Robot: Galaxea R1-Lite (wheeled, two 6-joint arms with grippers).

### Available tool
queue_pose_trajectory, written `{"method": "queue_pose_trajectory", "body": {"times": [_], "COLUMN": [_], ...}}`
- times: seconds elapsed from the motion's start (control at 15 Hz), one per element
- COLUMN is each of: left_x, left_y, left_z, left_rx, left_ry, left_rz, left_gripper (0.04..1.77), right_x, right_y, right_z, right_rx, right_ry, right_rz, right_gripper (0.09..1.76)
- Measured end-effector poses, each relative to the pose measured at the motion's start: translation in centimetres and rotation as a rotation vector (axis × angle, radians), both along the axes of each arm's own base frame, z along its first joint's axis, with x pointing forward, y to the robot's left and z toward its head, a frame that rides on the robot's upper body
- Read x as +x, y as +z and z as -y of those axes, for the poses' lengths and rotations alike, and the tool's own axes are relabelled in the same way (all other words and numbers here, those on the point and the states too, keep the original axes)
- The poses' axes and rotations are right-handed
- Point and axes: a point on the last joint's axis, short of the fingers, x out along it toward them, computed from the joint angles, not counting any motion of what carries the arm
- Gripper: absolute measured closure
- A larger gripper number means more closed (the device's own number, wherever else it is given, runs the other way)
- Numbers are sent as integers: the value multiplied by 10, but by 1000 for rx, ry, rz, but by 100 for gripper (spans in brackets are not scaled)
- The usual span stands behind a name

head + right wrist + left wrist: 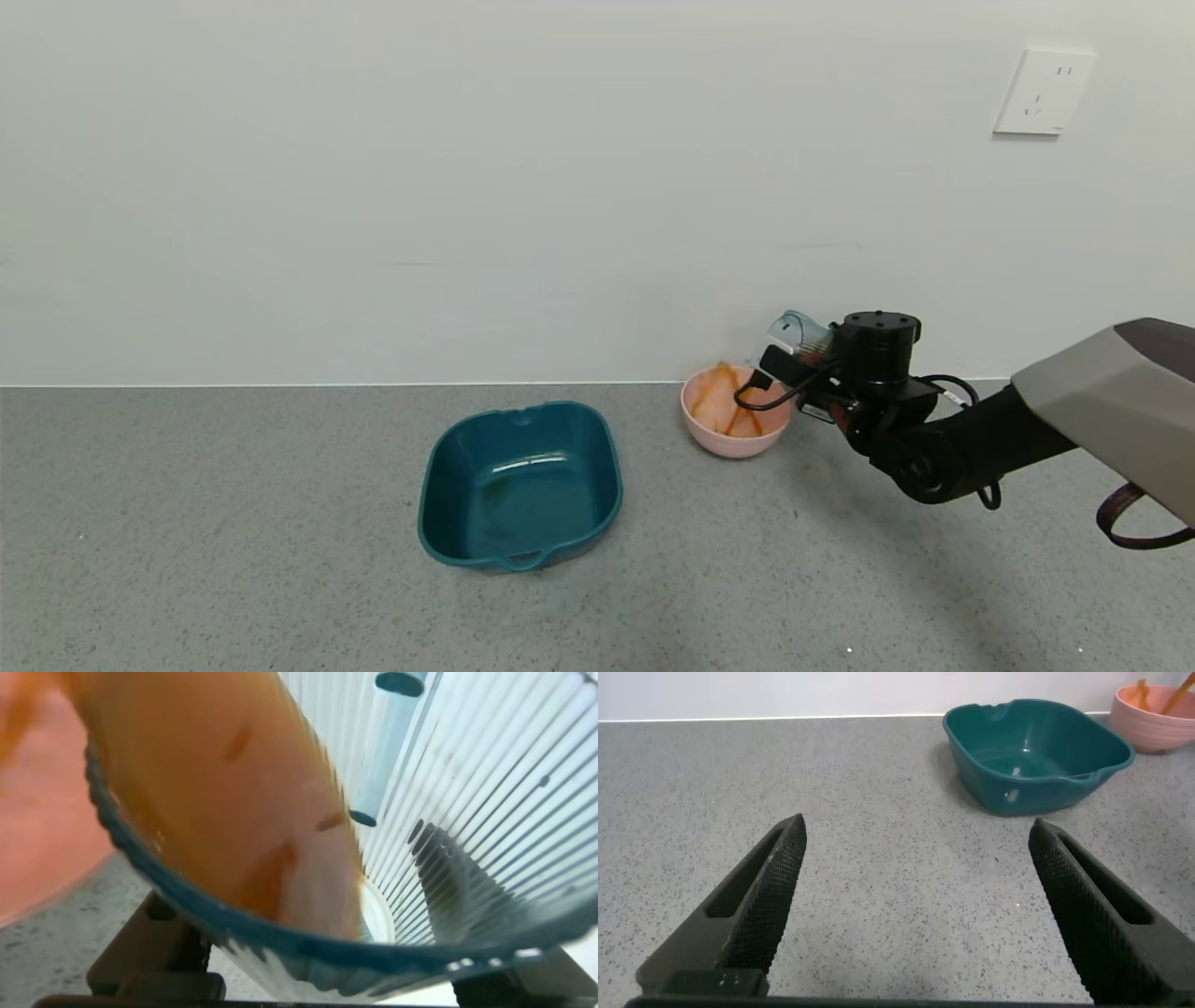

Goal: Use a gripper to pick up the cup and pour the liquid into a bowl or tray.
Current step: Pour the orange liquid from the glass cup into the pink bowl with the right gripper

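My right gripper (pixel 794 359) is shut on the translucent blue-grey cup (pixel 795 336) and holds it tipped over the right rim of the pale pink bowl (pixel 734 439). Orange-red liquid (pixel 724 401) lies streaked inside the bowl. In the right wrist view the ribbed cup (pixel 467 803) fills the frame, with the liquid (pixel 224 793) running along its lower wall towards the mouth, and the bowl (pixel 37 831) is a pink blur behind. My left gripper (pixel 915 859) is open and empty over bare counter, far from the bowl.
A dark teal squarish tray (pixel 520 483) with handles stands left of the bowl; it also shows in the left wrist view (pixel 1036 751), with the pink bowl (pixel 1158 714) behind it. A white wall with a socket (pixel 1043 91) backs the grey speckled counter (pixel 233 541).
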Motion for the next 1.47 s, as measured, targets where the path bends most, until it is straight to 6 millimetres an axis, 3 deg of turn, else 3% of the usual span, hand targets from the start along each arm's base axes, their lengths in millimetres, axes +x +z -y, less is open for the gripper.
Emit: {"method": "queue_pose_trajectory", "body": {"times": [1.47], "left_x": [0], "left_y": [0], "left_z": [0], "left_rx": [0], "left_ry": [0], "left_rz": [0], "left_gripper": [9], "right_x": [3], "right_y": [15], "right_z": [-1], "right_rx": [-339], "right_ry": [33], "right_rz": [28], "right_gripper": [48]}}
